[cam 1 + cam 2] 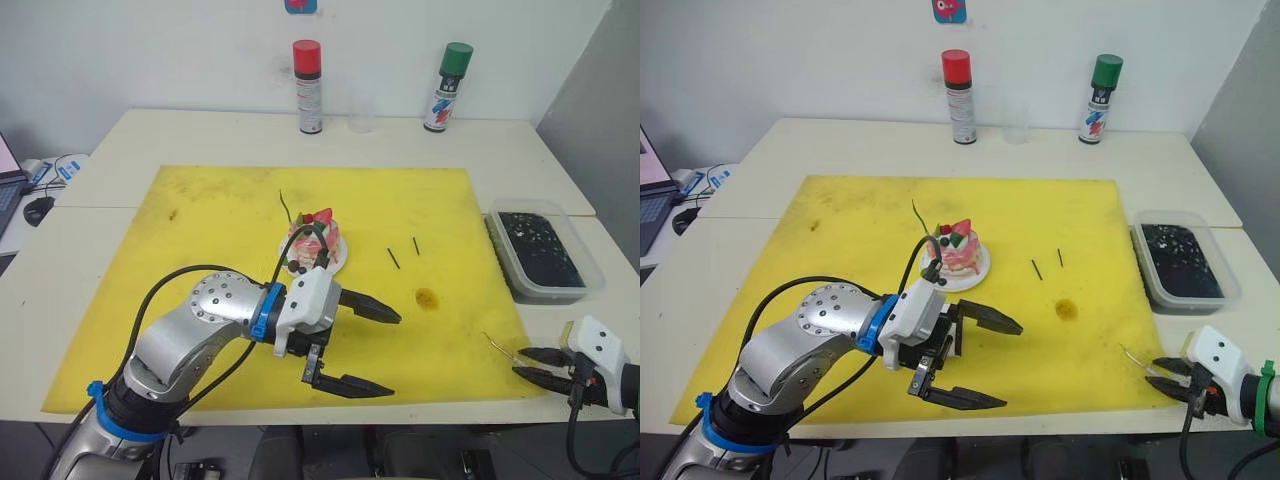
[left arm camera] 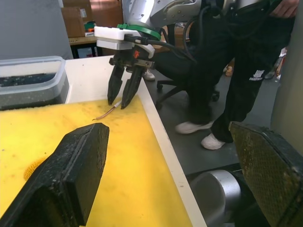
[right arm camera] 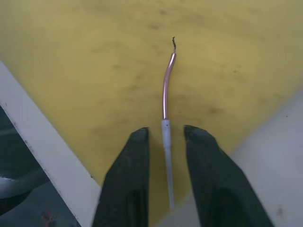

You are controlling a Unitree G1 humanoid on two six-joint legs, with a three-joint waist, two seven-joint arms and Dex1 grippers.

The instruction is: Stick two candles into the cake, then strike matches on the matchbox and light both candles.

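Observation:
The pink-and-white cake [image 1: 318,243] sits on its white plate [image 1: 340,262] mid-mat. One thin wavy candle [image 1: 284,204] rises from the cake's far left side. The other candle [image 3: 165,90] lies at the mat's front right corner, its pale end between the narrowly parted fingers of my right gripper [image 1: 518,362]; neither finger touches it. My left gripper [image 1: 395,355] hovers wide open and empty just in front of the cake. Two short dark matches [image 1: 394,258] [image 1: 416,245] lie right of the plate. The matchbox is out of view.
A yellow mat [image 1: 220,220] covers the table. A clear tub of dark contents [image 1: 540,250] stands at the right edge. Red-capped [image 1: 308,87] and green-capped [image 1: 447,87] spray cans and a clear cup [image 1: 362,115] line the back. A person [image 2: 236,71] stands past the table's right end.

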